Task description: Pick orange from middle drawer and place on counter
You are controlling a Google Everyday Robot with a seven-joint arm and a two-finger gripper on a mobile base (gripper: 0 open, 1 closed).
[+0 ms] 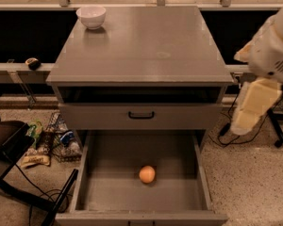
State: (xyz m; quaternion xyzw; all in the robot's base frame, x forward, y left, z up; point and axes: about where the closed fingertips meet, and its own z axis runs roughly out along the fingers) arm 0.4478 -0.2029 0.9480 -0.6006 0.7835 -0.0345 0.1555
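The orange (147,174) lies on the floor of the open middle drawer (108,192), a little right of its middle and toward the front. The counter (141,41) is the flat grey cabinet top with a faint round smudge. My gripper (251,108) hangs at the right edge of the view, beside the cabinet's right side, level with the upper drawer front. It is well above and to the right of the orange and holds nothing that I can see.
A white bowl (91,17) stands on the counter's back left corner. The shallower drawer front with a black handle (141,115) is closed above the open drawer. Clutter and a wire basket (56,142) lie on the floor at left, cables at right.
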